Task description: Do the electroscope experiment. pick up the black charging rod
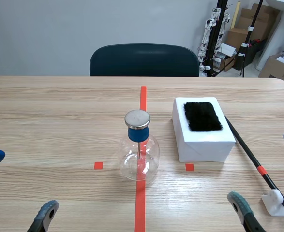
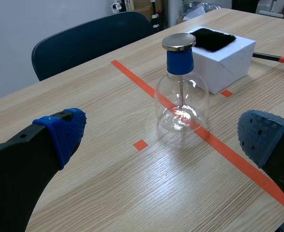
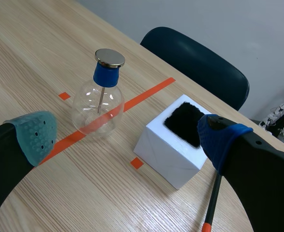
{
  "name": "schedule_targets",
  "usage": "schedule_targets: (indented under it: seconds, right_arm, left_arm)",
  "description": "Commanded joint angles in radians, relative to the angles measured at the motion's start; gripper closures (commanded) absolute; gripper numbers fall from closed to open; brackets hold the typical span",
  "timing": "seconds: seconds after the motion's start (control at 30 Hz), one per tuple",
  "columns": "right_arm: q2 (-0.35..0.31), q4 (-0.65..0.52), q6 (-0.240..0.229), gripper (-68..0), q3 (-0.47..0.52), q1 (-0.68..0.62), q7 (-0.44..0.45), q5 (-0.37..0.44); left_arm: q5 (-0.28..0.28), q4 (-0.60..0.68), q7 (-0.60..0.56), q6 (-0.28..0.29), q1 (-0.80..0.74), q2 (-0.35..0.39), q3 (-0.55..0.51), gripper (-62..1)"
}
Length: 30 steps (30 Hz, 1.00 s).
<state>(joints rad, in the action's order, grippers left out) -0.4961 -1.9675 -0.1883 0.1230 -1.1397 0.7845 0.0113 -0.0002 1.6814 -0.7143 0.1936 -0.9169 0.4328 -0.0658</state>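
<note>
Nothing is picked up yet. The black rod (image 1: 248, 151) lies on the bench (image 1: 59, 121), slanting along the right side of the white box (image 1: 202, 142). Its near end is propped on a small white stand (image 1: 276, 202), and an orange band (image 1: 261, 170) rings it a little way up.

The right gripper (image 3: 127, 139) hangs wide open over that side of the bench, holding nothing. In its wrist view the rod passes under one of its fingers (image 3: 221, 140), with the box just ahead. In the scene view the rod runs between its two pads (image 1: 238, 202), though I can't quite tell from these angles whether the gripper is low enough to close on it.

The left gripper (image 2: 163, 137) is spread wide too, and empty, facing the glass flask (image 2: 180, 104) that sits mid-bench. A black fur pad (image 1: 203, 116) lies on top of the box.

So the whole step is left to do: get down to the rod, close on it, and lift it off the stand.

As for writing, there is none to read. The box is plain white, the flask has no label, the rod carries only that orange band, and the cartons (image 1: 238, 36) in the far corner are too small to make out.
</note>
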Motion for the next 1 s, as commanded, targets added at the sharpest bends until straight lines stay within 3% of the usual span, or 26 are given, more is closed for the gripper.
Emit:
schedule_targets:
  seconds: [0.0, 0.37, 0.97]
  right_arm:
    - [-0.01, -0.003, 0.004, -59.1, 0.008, -0.002, 0.018, 0.015]
    - [-0.011, -0.003, 0.003, -59.1, 0.008, 0.087, -0.04, 0.018]
    - [-0.011, -0.003, -0.004, -59.1, 0.008, 0.09, -0.049, 0.018]
  left_arm:
    - [-0.01, 0.023, -0.014, 0.0, 0.0, 0.0, -0.003, -62.3]
    - [-0.01, 0.023, -0.019, 0.0, 0.0, 0.0, -0.003, -62.3]
    - [-0.011, 0.021, -0.021, 0.003, 0.023, 0.0, -0.003, -62.3]
